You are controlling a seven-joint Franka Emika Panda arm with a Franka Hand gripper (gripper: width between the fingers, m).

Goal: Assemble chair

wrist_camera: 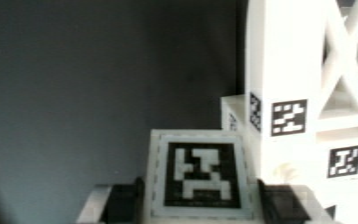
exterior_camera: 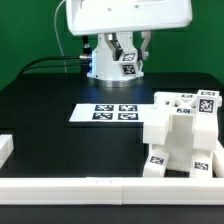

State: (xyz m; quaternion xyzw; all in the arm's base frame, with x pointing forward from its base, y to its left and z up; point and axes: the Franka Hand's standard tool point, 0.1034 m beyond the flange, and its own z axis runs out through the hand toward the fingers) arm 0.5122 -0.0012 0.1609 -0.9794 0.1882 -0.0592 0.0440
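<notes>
The partly joined chair (exterior_camera: 181, 134) is a blocky white structure with tags, standing on the black table at the exterior view's right. It also shows in the wrist view (wrist_camera: 311, 80) as a tall slotted white piece with tags. My gripper (exterior_camera: 122, 58) hangs high at the back, well apart from the chair. It is shut on a small white tagged part (exterior_camera: 128, 68). In the wrist view the gripper (wrist_camera: 204, 202) holds this part (wrist_camera: 202, 165) between its dark fingers (wrist_camera: 146, 197), with the tag facing the camera.
The marker board (exterior_camera: 112, 112) lies flat mid-table, to the exterior view's left of the chair. A white rail (exterior_camera: 90, 189) runs along the table's front edge, and a short white block (exterior_camera: 5, 148) sits at the left edge. The robot base (exterior_camera: 108, 62) stands at the back.
</notes>
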